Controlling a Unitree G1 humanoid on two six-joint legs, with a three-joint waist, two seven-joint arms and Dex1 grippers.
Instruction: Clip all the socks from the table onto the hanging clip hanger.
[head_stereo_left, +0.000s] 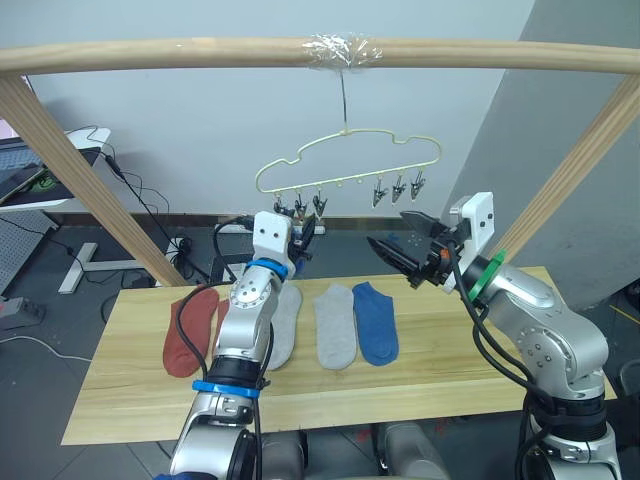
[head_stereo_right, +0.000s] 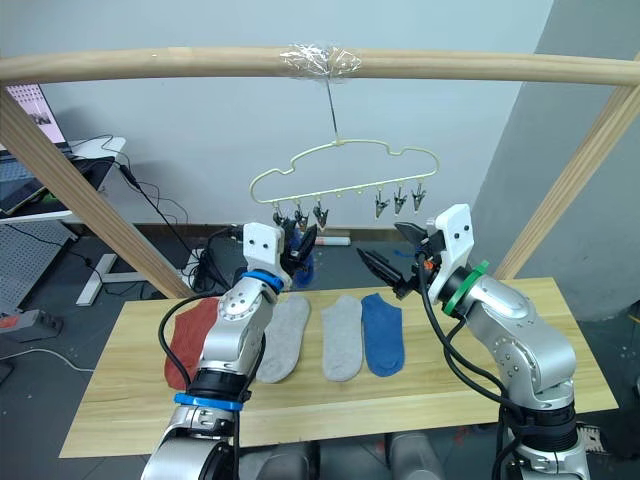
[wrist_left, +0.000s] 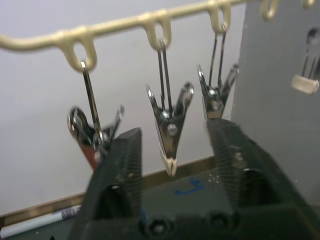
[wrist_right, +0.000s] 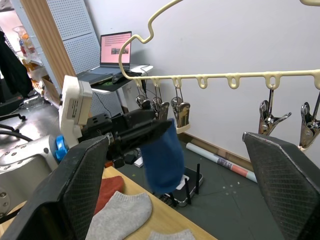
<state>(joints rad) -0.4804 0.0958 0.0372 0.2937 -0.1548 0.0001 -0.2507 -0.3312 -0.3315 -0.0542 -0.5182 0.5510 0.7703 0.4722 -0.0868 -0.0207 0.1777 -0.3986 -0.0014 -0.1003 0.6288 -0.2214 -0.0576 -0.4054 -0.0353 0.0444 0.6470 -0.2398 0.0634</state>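
One blue sock (wrist_right: 162, 155) hangs lengthwise from the partly open left pincer (wrist_right: 150, 129), directly below the clip hanger's (head_stereo_left: 345, 160) left clips (wrist_left: 170, 127). Left arm is nearer. Right pincer (head_stereo_left: 400, 245) stands open and empty beside it. Remaining socks (head_stereo_left: 335, 325) lie on the desk (head_stereo_left: 450, 370).

Pale-yellow clip hanger (head_stereo_left: 350, 163), rust-red sock (head_stereo_left: 190, 329), grey socks (head_stereo_left: 335, 326), blue sock (head_stereo_left: 375, 322)

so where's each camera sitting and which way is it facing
Head stereo pair: looks forward and down over both arms at the table, socks and clip hanger.
Left wrist: along the partly open left gripper, facing the clips.
Right wrist: along the open right gripper, facing the left gripper holding a blue sock.
Shared: the hanger.
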